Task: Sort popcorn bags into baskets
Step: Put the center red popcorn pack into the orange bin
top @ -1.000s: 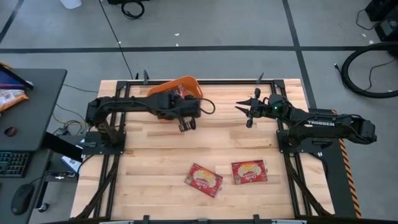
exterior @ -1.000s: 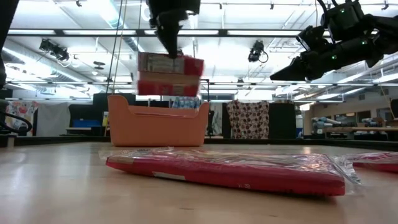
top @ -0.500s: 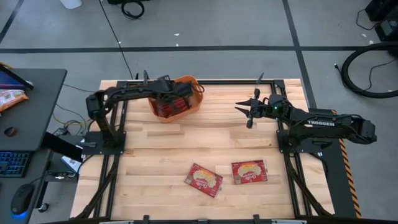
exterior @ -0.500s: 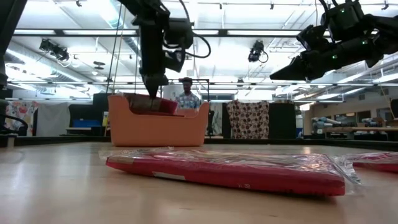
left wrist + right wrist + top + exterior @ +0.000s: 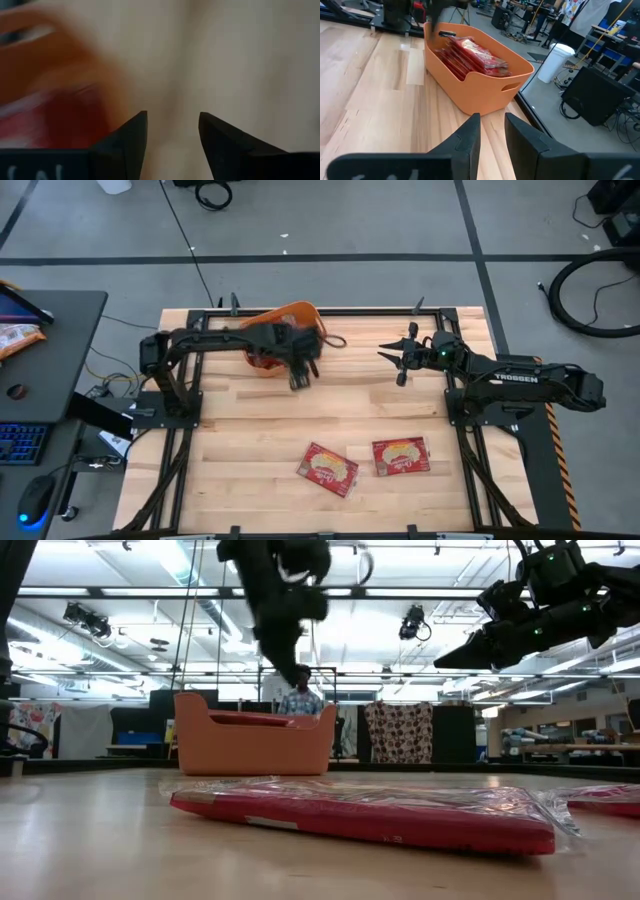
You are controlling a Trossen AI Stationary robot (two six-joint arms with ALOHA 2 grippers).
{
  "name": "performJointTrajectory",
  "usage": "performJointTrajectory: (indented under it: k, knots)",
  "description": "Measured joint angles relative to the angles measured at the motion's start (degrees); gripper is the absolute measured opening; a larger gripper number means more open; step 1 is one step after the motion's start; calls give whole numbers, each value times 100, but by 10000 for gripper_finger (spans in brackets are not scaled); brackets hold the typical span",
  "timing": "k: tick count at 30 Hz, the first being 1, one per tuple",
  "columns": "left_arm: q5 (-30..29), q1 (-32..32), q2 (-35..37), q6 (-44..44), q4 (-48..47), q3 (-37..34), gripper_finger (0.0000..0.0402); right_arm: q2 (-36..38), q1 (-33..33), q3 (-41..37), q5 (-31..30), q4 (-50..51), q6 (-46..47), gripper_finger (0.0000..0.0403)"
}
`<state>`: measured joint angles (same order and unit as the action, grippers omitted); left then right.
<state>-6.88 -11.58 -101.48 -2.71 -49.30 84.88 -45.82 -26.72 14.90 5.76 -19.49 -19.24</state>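
Left gripper [image 5: 298, 379], jaws apart and empty, hangs upper-centre beside the tub [image 5: 292, 321]; next, approach a bag [image 5: 328, 469] from above (right gripper [image 5: 398, 360] idles, apart).

One camera hung above and looked straight down on the whole table [image 5: 250, 430]. Another sat at table-top level, close behind a red packet [image 5: 370, 815], facing the room. Each wrist camera looked past its own fingers. All four caught the orange basket [image 5: 485, 82].
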Motion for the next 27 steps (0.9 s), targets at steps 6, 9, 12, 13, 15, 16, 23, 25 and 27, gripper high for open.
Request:
performJointTrajectory:
  k: [6, 9, 12, 13, 15, 16, 23, 25, 27]
  knots:
    - [1312, 767, -252, 498, 1011, 4, 171, 0, -4, 0, -26, 7, 2, 94]
    - [1428, 1176, -403, 505, 1238, 4, 167, 3, -10, 0, -33, 18, 1, 94]
    - [1432, 1544, -616, 464, 1296, 4, 167, -3, -20, 2, -66, -14, 1, 94]
    - [1436, 1642, -700, 460, 1337, 4, 167, 5, -37, 2, -89, 9, 0, 94]
    - [1445, 1837, -854, 482, 1395, 4, 166, 0, -42, 4, -130, -20, 0, 94]
    - [1459, 1925, -951, 502, 1462, 2, 166, 9, -52, 4, -141, 1, 0, 94]
    - [2114, 2427, -1540, 529, 1697, 0, 166, 7, -58, 4, -170, -5, 0, 94]
    - [2222, 2518, -1705, 585, 1631, 0, 166, 7, -63, 4, -169, -4, 0, 94]
    - [2166, 2551, -1830, 622, 1613, 0, 166, 7, -63, 4, -168, 0, 0, 94]
